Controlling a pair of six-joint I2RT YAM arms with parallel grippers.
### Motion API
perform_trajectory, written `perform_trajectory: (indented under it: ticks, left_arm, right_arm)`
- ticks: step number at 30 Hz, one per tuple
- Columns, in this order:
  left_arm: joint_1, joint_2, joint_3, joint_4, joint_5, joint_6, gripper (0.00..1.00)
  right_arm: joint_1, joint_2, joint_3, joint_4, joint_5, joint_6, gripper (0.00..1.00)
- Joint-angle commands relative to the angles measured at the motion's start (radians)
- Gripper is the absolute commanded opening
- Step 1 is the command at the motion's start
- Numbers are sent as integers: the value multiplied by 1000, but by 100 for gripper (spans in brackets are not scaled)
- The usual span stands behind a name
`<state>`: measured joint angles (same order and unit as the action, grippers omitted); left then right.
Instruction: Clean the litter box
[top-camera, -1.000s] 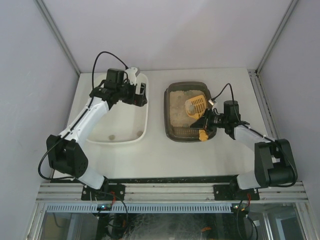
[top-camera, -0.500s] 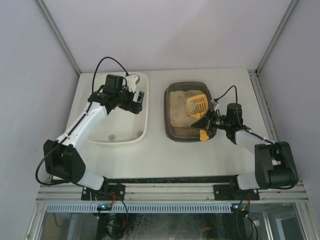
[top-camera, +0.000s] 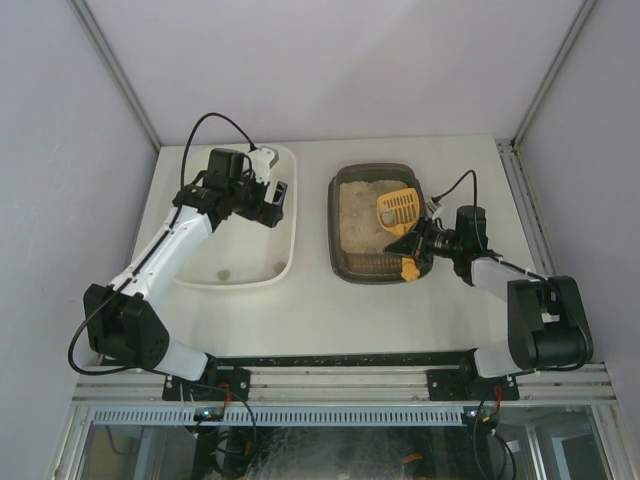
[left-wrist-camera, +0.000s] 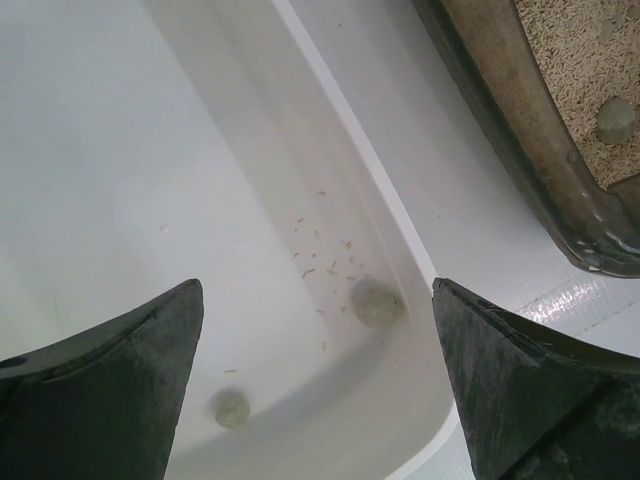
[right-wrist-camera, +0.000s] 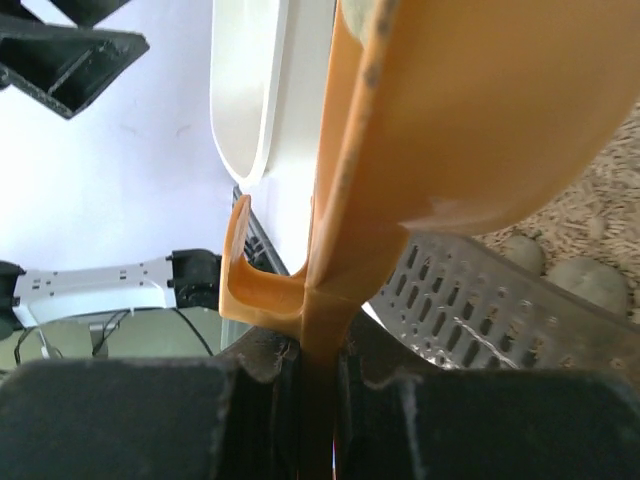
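Note:
The dark brown litter box (top-camera: 334, 225) with beige litter sits right of centre; its rim also shows in the left wrist view (left-wrist-camera: 520, 120). My right gripper (top-camera: 420, 241) is shut on the handle of a yellow slotted scoop (top-camera: 397, 208), whose head is raised over the litter. In the right wrist view the gripper (right-wrist-camera: 320, 390) clamps the scoop (right-wrist-camera: 450, 110), with grey-green clumps (right-wrist-camera: 585, 285) in the litter below. My left gripper (top-camera: 276, 200) is open and empty above the white tub (top-camera: 240, 240); between its fingers (left-wrist-camera: 316, 300) two clumps (left-wrist-camera: 376, 301) lie in the tub.
A grey slotted panel (right-wrist-camera: 480, 300) lies at the near end of the litter box. One clump (left-wrist-camera: 615, 118) sits in the litter near the box's left rim. A few litter grains (left-wrist-camera: 320, 265) lie scattered in the tub. Enclosure walls stand on three sides.
The scoop head has moved slightly right over the litter, and the right wrist has hardly moved. The left gripper has drifted a little left over the tub.

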<state>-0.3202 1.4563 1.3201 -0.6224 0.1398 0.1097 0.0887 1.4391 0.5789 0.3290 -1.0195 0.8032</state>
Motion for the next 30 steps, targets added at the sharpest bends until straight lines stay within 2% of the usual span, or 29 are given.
perform_trajectory:
  ticks: [1,3,5,10,15,20,22,24,26,28,30]
  left_arm:
    - [1,-38,-29,36,-7,27,100]
    - [1,-33,-29,34,-7,30,100]
    - [2,-29,-27,36,-8,29,100]
    - [3,-28,-27,42,-10,24,100]
    - [1,-29,-12,34,-21,29,100]
    - [6,-38,-1,6,-50,76,100]
    - [13,-25,28,-44,-30,101,100]
    - [31,-4,83,-103,6,105,100]
    - [57,15,123,-143,12,84,100]
    - [92,24,143,-171,38,65,100]
    - [131,16,142,-170,63,48,100]
  right_arm:
    - [51,-15,16,23,8,-19,0]
    - [6,-6,-4,84,-12,29,0]
    - [-37,-7,3,64,1,15,0]
    - [68,-21,80,-140,50,-122,0]
    - [-16,6,68,-89,7,-78,0]
    - [70,22,92,-112,9,-93,0]
    - [58,36,78,-20,-38,-36,0]
    - [-15,59,14,223,-84,170,0]
    - [-34,98,-1,388,-117,291,0]
    - [-3,100,15,374,-114,278,0]
    - [39,78,46,243,-92,186,0]
